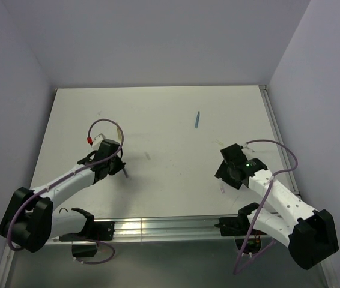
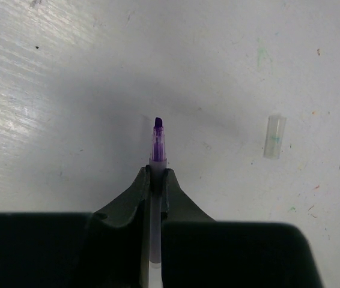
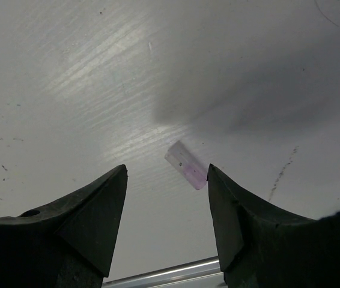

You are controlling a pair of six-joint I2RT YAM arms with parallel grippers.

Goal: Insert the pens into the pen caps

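Right wrist: cap (image 3: 186, 165) between end effector (image 3: 167, 171) fingers (image 3: 98, 210)

Soft, even light is cast from above in the top view. The table (image 1: 158, 120) is rendered pale, shadows are kept faint, and a bright glare band is thrown along the metal rail (image 1: 158, 226). Over in the left wrist view, streaky sheen is seen at upper left and a diffuse shadow is spread around the purple pen (image 2: 157, 144), which is rendered sharp. The left gripper's fingers (image 2: 131, 198) are lost to near-black. In the right wrist view, brushed glare is caught mid-left and a broad soft shadow is laid across the upper right. The pen cap (image 3: 186, 165) is shown slightly soft, and the right gripper's fingers (image 3: 92, 210) are underexposed.
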